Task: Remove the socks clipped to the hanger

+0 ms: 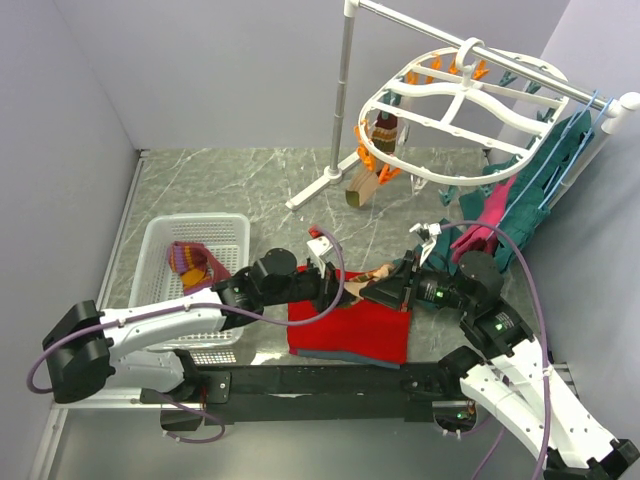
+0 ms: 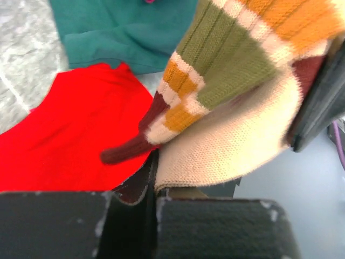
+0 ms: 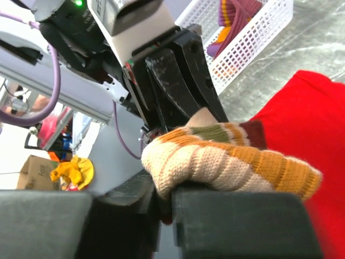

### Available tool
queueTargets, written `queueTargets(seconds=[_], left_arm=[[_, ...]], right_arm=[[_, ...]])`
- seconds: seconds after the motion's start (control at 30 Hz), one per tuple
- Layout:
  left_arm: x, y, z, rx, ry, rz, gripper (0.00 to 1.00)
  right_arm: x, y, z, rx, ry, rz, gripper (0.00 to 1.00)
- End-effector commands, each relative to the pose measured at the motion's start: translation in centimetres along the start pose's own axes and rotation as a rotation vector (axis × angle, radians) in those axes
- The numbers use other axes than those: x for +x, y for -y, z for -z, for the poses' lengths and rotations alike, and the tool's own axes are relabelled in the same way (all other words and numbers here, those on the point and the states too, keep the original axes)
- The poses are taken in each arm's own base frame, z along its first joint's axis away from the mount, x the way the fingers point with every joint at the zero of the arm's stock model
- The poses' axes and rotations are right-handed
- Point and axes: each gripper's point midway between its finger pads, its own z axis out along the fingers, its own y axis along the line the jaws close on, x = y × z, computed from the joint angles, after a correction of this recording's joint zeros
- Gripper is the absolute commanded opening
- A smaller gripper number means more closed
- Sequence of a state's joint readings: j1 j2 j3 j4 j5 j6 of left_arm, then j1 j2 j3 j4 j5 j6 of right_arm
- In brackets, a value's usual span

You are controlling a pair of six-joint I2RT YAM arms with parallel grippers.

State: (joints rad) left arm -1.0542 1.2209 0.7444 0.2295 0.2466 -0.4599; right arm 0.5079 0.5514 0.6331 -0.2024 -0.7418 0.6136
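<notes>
A striped sock point(image 1: 368, 283) in cream, orange, green and maroon hangs between my two grippers above the red cloth point(image 1: 350, 325). My left gripper point(image 2: 153, 189) is shut on the cream edge of this sock point(image 2: 232, 70). My right gripper point(image 3: 164, 194) holds the other end of the sock point(image 3: 226, 156) in a narrow gap, with the knit draped over one finger. The two grippers point(image 1: 345, 287) point(image 1: 388, 290) face each other, tip to tip. The white hanger point(image 1: 450, 100) hangs on the rail at the back right. Clipped to it is a striped sock point(image 1: 384, 128) in maroon and tan.
A white slotted basket point(image 1: 160, 250) stands on the left with a maroon and orange sock point(image 1: 190, 260) inside. Teal and pink garments point(image 1: 520, 200) hang at the right on the rail. The rail's stand point(image 1: 340, 120) rises behind the centre.
</notes>
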Motion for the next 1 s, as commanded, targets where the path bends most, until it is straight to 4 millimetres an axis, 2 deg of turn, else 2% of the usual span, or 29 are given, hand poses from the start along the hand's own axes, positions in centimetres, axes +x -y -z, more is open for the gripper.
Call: queueTargets(seconds=[0.0, 0.03, 0.1, 0.13, 0.17, 0.2, 0.23, 0.27, 0.3, 0.33, 0.43, 0.47, 0.5, 0.53, 0.57, 0.6, 0.63, 0.67, 0.7, 0.73, 0.77, 0.8, 0.83, 0.87, 0.93, 0.97], left_arm=[[-3.8, -0.3, 1.2, -0.054, 0.109, 0.013, 0.01], [-4.2, -0.5, 1.7, -0.057, 0.123, 0.026, 0.01], [-4.7, -1.9, 2.5, -0.092, 0.148, 0.08, 0.01], [-5.4, -2.1, 3.3, -0.098, 0.175, 0.099, 0.01], [-6.3, -3.5, 4.2, -0.136, 0.209, 0.15, 0.01], [-6.3, -4.4, 4.8, -0.164, 0.21, 0.178, 0.01], [-7.2, -4.7, 5.8, -0.175, 0.239, 0.19, 0.01], [-8.1, -6.4, 6.9, -0.219, 0.272, 0.216, 0.01], [-8.5, -7.1, 7.8, -0.256, 0.273, 0.234, 0.01], [-9.4, -7.5, 8.9, -0.283, 0.305, 0.234, 0.01], [-11.9, -10.9, 12.7, -0.449, 0.369, 0.242, 0.01], [-13.4, -11.3, 13.9, -0.49, 0.397, 0.244, 0.01], [-13.2, -12.4, 14.9, -0.549, 0.38, 0.269, 0.01], [-14.0, -14.0, 16.5, -0.612, 0.404, 0.284, 0.01], [-15.7, -14.1, 17.6, -0.625, 0.433, 0.275, 0.01], [-16.0, -15.3, 18.1, -0.653, 0.422, 0.292, 0.01], [-16.0, -16.8, 19.5, -0.685, 0.412, 0.338, 0.01], [-17.7, -16.9, 20.5, -0.684, 0.438, 0.338, 0.01], [-17.9, -18.3, 20.8, -0.7, 0.429, 0.362, 0.01], [-18.4, -19.9, 22.7, -0.743, 0.462, 0.402, 0.01], [-19.5, -20.2, 23.5, -0.737, 0.483, 0.408, 0.01], [-19.5, -21.7, 24.1, -0.757, 0.486, 0.431, 0.01], [-19.9, -23.3, 26.1, -0.814, 0.527, 0.458, 0.01], [-19.9, -24.3, 27.1, -0.854, 0.541, 0.488, 0.01], [-18.7, -26.8, 28.0, -0.894, 0.541, 0.571, 0.01], [-17.3, -27.6, 27.8, -0.894, 0.518, 0.623, 0.01]], right_arm=[[-0.4, 0.1, 0.0, 0.014, 0.016, 0.023, 0.27], [-0.4, 0.2, 0.0, 0.018, 0.016, 0.022, 0.31], [-0.4, 0.4, -0.1, 0.028, 0.013, 0.027, 0.43], [-0.5, 0.7, -0.1, 0.044, 0.014, 0.025, 0.52], [-0.5, 0.8, -0.1, 0.049, 0.013, 0.027, 0.56], [-0.5, 0.9, -0.1, 0.058, 0.01, 0.032, 0.61], [-0.4, 1.2, 0.0, 0.077, 0.007, 0.031, 0.69], [-0.6, 1.3, 0.1, 0.089, 0.012, 0.035, 0.73], [-0.5, 1.3, 0.2, 0.095, 0.01, 0.045, 0.75], [-0.4, 1.6, 0.5, 0.118, 0.009, 0.043, 0.8], [-0.5, 1.8, 1.1, 0.153, 0.015, 0.064, 0.84], [-0.5, 1.9, 1.2, 0.159, 0.017, 0.075, 0.84], [-0.5, 2.0, 1.3, 0.169, 0.019, 0.077, 0.85], [-0.4, 2.0, 1.4, 0.173, 0.018, 0.078, 0.85], [-0.4, 2.1, 1.4, 0.176, 0.021, 0.079, 0.85], [-0.3, 2.1, 1.4, 0.174, 0.019, 0.077, 0.85], [-0.2, 2.2, 1.4, 0.171, 0.022, 0.078, 0.85], [-0.1, 2.2, 1.3, 0.167, 0.021, 0.075, 0.85], [0.0, 2.2, 1.3, 0.164, 0.021, 0.076, 0.85], [0.0, 2.3, 1.3, 0.163, 0.022, 0.079, 0.85], [0.0, 2.3, 1.3, 0.164, 0.02, 0.081, 0.85], [-0.1, 2.4, 1.3, 0.165, 0.024, 0.084, 0.85], [-0.1, 2.4, 1.3, 0.168, 0.023, 0.087, 0.85], [-0.1, 2.5, 1.3, 0.17, 0.025, 0.088, 0.85], [0.0, 2.4, 1.3, 0.166, 0.022, 0.091, 0.85], [0.0, 2.4, 1.3, 0.168, 0.023, 0.094, 0.85]])
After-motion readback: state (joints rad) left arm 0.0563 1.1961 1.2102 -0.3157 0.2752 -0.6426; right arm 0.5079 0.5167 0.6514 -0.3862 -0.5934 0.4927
